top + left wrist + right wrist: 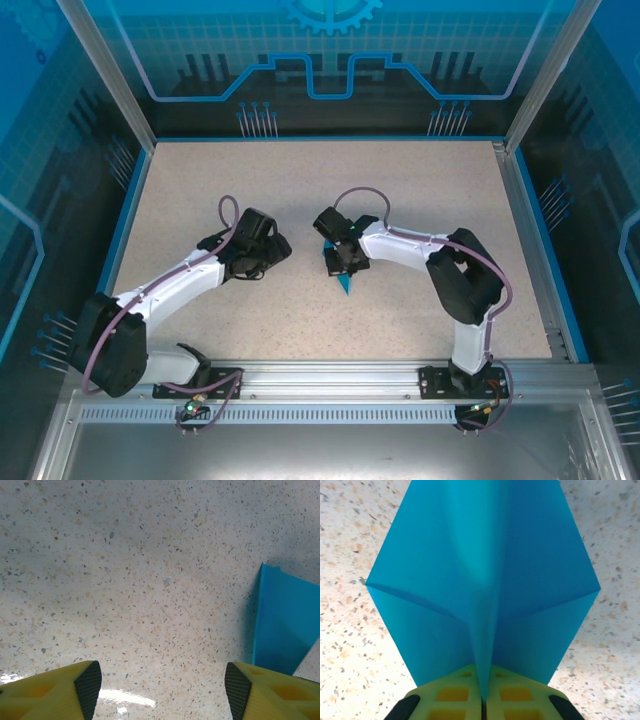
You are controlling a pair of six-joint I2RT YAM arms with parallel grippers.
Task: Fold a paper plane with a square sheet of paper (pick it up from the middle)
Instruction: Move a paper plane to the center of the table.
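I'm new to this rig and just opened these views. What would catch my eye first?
The folded cyan-blue paper plane, pinched along its centre crease in the shut right end effector, near the middle of the speckled tabletop. Beside it, the left end effector stands open, holding nothing.

Paper plane (480, 580) smooth, matt — table (150, 570) speckled, faintly glossy — left gripper (160, 690) fingers (45, 695) yellow plastic, pads (89, 685) rough
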